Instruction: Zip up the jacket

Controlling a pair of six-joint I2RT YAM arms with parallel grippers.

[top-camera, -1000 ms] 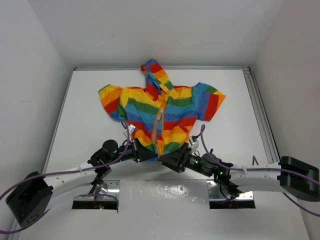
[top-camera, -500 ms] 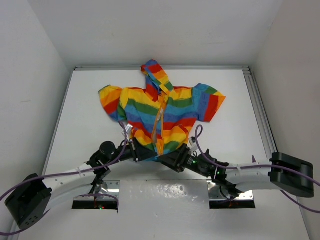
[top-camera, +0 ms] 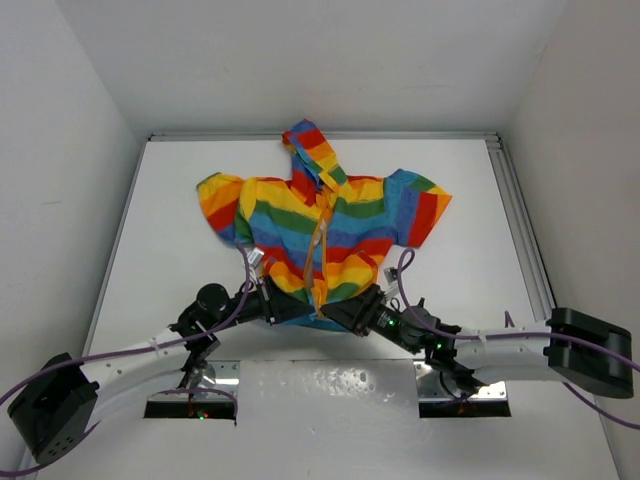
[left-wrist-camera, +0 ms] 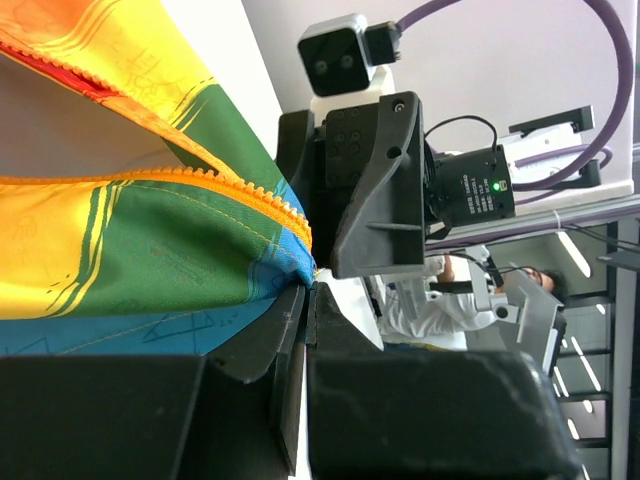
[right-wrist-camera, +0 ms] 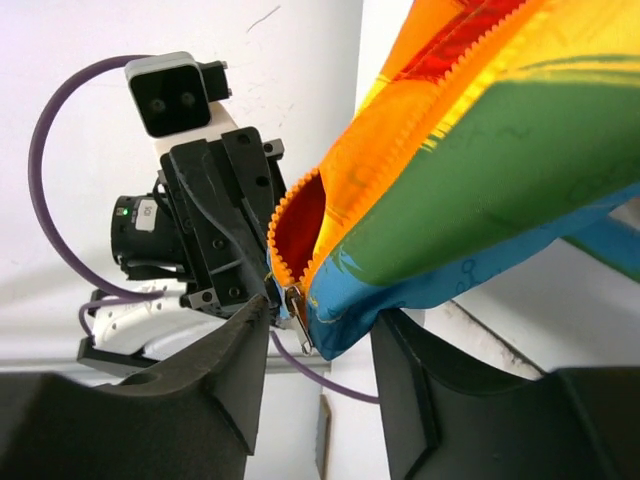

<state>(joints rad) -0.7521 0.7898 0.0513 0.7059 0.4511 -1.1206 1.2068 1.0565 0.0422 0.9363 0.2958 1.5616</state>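
As a second ago, the left gripper (top-camera: pixel 283 305) and right gripper (top-camera: pixel 337 310) sit near each other. A band of blue hem (top-camera: pixel 311 322) that was partly showing then is drawn out between them, toward the arm bases. The rest of the jacket (top-camera: pixel 300 215) lies spread as before on the white table (top-camera: pixel 170 220), beyond both grippers, with its hood at the far end from them.

From the left wrist, the left gripper's black fingers (left-wrist-camera: pixel 262 345) are pressed together on the blue corner of the hem, and cloth fans out beyond the tips. The right gripper stands just past that corner, facing it.

From the right wrist, the other hem corner hangs between the right gripper's fingers (right-wrist-camera: pixel 235 345), which stand apart on either side. I cannot tell whether they press the cloth. A small metal slider (right-wrist-camera: pixel 296 312) dangles at that corner, close to the finger on the left of this view.

The fabric is thin woven cloth in flat bands of orange, yellow, green and blue, faintly creased. Orange zipper teeth (left-wrist-camera: pixel 220 190) form a fine serrated edge along the opening. A glossy purple cable (right-wrist-camera: pixel 45 190) loops behind the facing gripper.
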